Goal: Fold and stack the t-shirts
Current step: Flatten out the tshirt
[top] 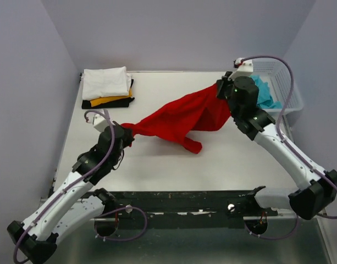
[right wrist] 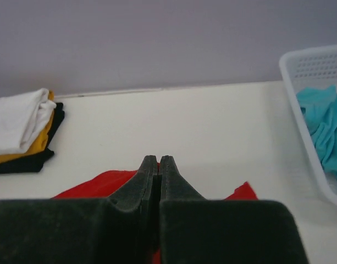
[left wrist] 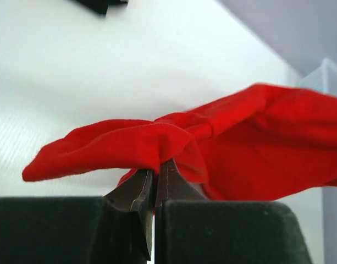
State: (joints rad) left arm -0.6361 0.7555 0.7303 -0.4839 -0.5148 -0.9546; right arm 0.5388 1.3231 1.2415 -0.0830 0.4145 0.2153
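Tee (top: 182, 118), bright red, is hanging limp between hands: left hand (left wrist: 156, 171) pinching its near-left end, right hand (right wrist: 159, 163) pinching its far-right end. Soft, light cloth, likely best gripped at the hems.

No lettering, label, brand or number is showing legibly anywhere; the bright red cotton t-shirt (top: 182, 118) is showing only plain cloth.

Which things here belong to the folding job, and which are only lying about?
Job: red t-shirt, pinched by left gripper and right gripper; turquoise t-shirt in the basket; folded stack of white, yellow-orange and black tees.
Only there: white basket; table.
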